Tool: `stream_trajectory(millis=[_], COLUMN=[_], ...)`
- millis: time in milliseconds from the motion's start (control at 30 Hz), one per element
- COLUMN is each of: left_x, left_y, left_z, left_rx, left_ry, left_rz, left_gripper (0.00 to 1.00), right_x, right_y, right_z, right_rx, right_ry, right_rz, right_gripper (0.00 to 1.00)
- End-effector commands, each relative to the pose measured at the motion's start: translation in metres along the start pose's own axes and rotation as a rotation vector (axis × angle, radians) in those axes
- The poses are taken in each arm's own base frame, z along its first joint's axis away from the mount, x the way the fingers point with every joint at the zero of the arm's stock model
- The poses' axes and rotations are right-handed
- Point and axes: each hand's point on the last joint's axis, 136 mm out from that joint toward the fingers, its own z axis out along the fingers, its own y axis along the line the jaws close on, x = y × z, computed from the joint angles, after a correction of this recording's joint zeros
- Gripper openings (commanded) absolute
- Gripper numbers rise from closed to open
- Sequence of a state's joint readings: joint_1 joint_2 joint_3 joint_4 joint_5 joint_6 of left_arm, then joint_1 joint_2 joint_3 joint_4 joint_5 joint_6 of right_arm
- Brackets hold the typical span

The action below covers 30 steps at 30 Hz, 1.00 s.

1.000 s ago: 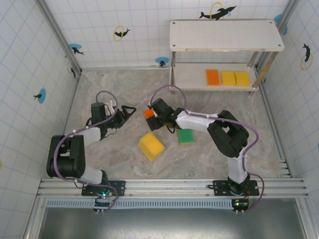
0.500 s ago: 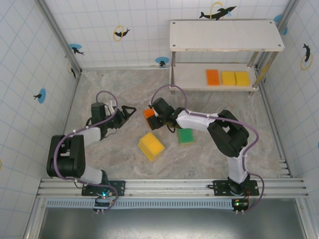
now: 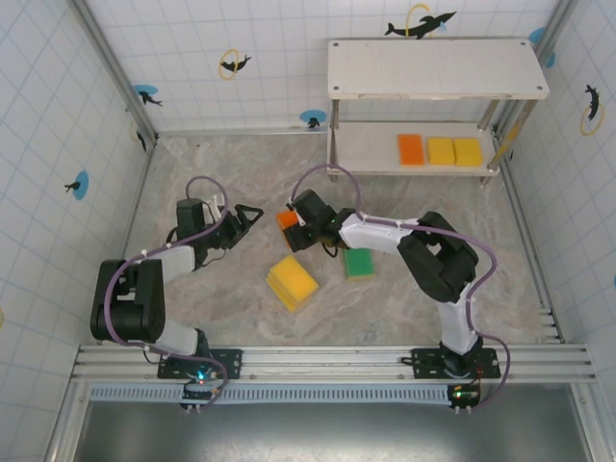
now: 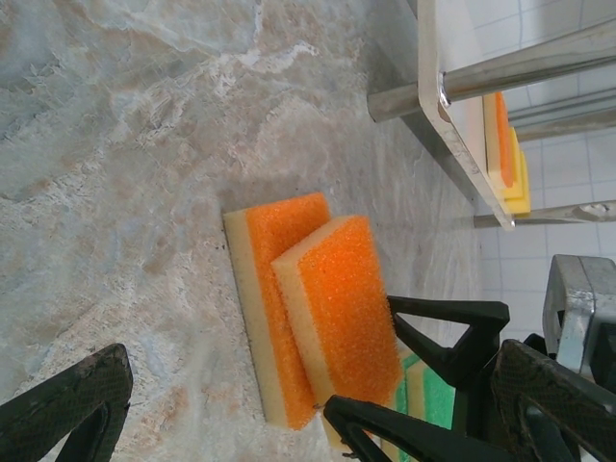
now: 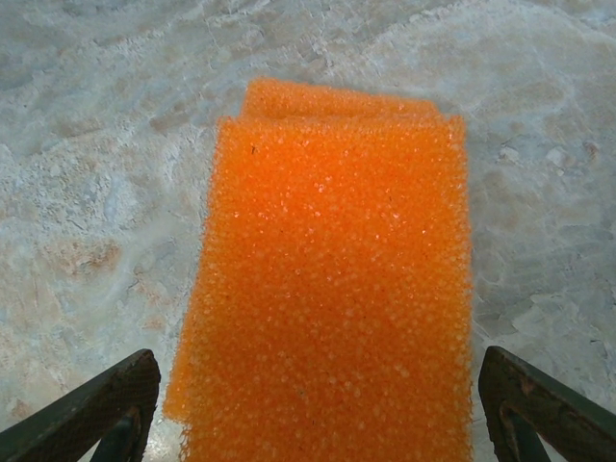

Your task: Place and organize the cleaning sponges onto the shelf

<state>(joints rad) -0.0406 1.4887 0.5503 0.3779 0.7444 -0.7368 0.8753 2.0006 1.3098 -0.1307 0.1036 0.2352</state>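
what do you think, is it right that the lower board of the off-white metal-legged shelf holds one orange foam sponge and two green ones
Not quite. The lower board of the off-white metal-legged shelf holds one orange foam sponge and two yellow ones, not green. The top external view shows it.

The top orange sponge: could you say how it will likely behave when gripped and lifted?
The top orange sponge looks open-pored foam, so probably soft and light. Its rough face should resist slipping. Flat, it is unlikely to roll.
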Motion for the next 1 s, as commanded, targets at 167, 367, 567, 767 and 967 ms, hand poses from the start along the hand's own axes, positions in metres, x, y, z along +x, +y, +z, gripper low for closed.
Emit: stream_trajectory(millis=[167, 367, 567, 767, 967], left_x=[-0.002, -0.001, 0.000, 0.000, 0.000], left_y=[-0.004, -0.003, -0.003, -0.003, -0.002], left_z=[0.003, 0.003, 0.003, 0.002, 0.003], left_rx=[0.010, 0.009, 0.008, 0.009, 0.007], left_ry=[0.006, 0.008, 0.009, 0.007, 0.006], left_rz=[0.025, 0.024, 0.023, 0.024, 0.023], left_gripper=[0.98, 0.98, 0.98, 0.98, 0.98], right_x=[0.013, 0.018, 0.018, 0.014, 0.007], right_y=[-0.005, -0.007, -0.010, -0.011, -0.012], right_z=[0.011, 0.012, 0.010, 0.006, -0.001], right_rx=[0.007, 0.013, 0.025, 0.030, 0.035], right_ry=[0.023, 0.029, 0.024, 0.009, -0.014], right_rz=[0.019, 0.023, 0.028, 0.029, 0.031], right_gripper=[0.88, 0.87, 0.84, 0.82, 0.80])
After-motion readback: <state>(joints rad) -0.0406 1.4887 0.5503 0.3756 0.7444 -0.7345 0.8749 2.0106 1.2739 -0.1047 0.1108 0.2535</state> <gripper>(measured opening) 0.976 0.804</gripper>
